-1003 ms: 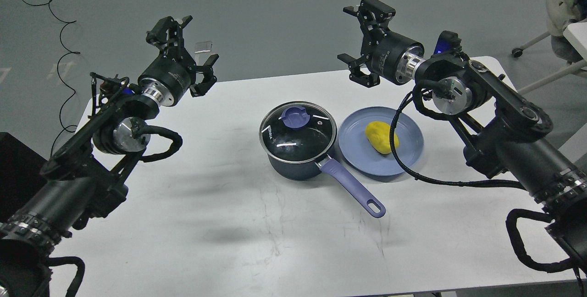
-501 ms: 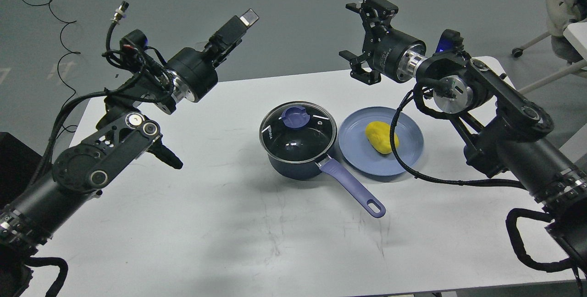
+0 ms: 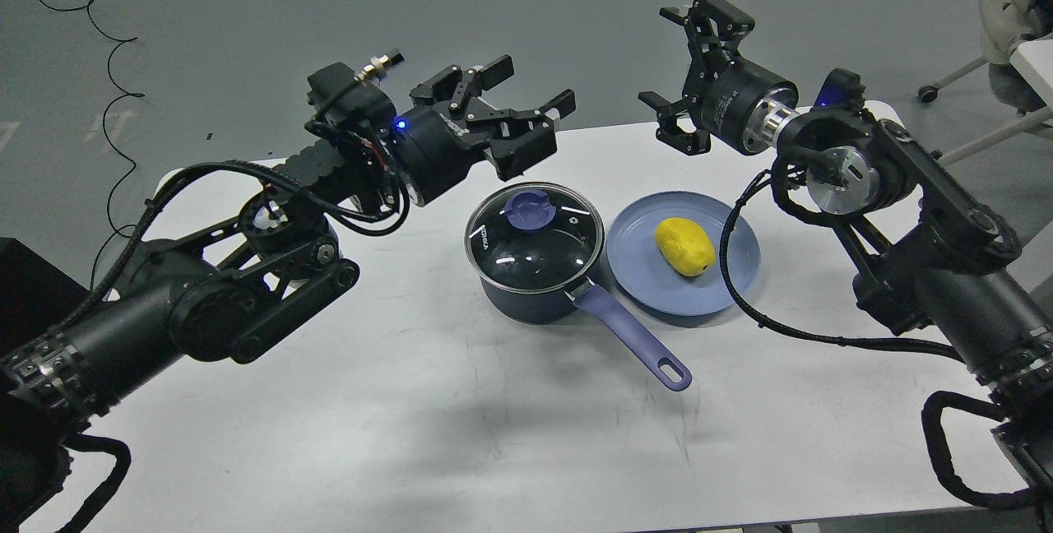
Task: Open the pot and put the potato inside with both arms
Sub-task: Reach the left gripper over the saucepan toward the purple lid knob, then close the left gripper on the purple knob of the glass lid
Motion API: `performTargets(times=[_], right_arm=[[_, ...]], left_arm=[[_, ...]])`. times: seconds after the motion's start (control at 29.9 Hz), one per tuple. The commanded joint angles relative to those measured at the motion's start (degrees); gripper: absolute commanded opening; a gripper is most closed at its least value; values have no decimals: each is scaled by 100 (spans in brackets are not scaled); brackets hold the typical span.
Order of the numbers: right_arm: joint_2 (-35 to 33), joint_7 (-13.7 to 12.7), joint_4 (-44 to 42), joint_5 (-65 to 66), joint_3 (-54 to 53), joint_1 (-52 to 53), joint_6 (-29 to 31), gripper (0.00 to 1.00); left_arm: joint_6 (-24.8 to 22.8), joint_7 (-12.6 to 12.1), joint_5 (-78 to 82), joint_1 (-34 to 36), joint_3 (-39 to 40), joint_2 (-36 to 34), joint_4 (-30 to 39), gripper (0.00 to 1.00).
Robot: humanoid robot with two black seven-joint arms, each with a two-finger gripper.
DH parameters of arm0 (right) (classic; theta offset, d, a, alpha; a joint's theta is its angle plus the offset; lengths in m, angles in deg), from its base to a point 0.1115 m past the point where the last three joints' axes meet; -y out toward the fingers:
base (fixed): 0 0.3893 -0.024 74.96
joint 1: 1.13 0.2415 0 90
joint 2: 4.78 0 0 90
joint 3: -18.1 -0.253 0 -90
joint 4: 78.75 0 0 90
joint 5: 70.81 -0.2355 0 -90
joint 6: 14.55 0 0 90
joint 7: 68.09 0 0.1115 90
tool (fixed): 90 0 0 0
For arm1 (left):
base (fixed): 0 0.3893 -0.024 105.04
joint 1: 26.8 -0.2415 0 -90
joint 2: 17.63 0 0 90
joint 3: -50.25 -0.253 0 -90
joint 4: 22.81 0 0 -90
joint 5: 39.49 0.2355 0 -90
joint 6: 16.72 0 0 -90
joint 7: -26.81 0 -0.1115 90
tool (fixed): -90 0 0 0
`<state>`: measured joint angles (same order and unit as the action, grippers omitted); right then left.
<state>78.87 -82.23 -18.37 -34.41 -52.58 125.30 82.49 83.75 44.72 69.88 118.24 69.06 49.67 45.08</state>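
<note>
The glass lid (image 3: pixel 535 241) on the navy saucepan (image 3: pixel 539 290) could be knocked sideways by the wide-spread left gripper (image 3: pixel 526 118) poised just beyond it; the right gripper (image 3: pixel 699 72), also spread empty, is held far behind the yellow potato (image 3: pixel 684 247).

White table (image 3: pixel 411 434) w/ dark navy saucepan (image 3: pixel 535 266) at centre, glass lid (image 3: pixel 533 237) on, purple knob (image 3: pixel 529 209) up, lavender handle (image 3: pixel 632 337) pointing toward the near right. Yellow potato (image 3: pixel 684 247) lies on blue plate (image 3: pixel 683 253) just right of pan. Left gripper (image 3: pixel 526 118) open, empty, above and just behind the lid. Right gripper (image 3: pixel 689 72) open, empty, raised behind the plate
</note>
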Motion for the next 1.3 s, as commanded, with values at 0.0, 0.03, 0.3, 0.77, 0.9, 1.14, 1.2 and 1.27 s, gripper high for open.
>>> performTargets(times=[0.0,0.03,0.3,0.77,0.9,1.14,1.2,1.27], right_arm=[[-59,-1,9,-10,-349,-180,0,100],[-68,-1,0,-10,-393,-189,0,100],[-174,-10,-27,-27,-561,-277,-9,100],[-297,-10,-44,-27,-781,-365,-9,100],[-288,-10,-36,-27,-781,-374,-9,100],[-297,-10,-36,-27,-772,-418,-9,100],[-297,-10,-36,-27,-772,-444,0,100],[-305,-10,-27,-27,-772,-444,0,100]], left_arm=[[8,196,243,7,-299,19,-12,98],[16,205,295,7,-360,37,-30,98],[148,205,691,-10,-651,748,-1514,97],[930,363,568,104,-1609,784,-1981,97],[930,363,428,95,-1609,775,-1990,97],[886,381,146,42,-1627,793,-2095,97],[878,389,146,42,-1627,793,-2200,97],[869,389,138,34,-1635,801,-2323,97]])
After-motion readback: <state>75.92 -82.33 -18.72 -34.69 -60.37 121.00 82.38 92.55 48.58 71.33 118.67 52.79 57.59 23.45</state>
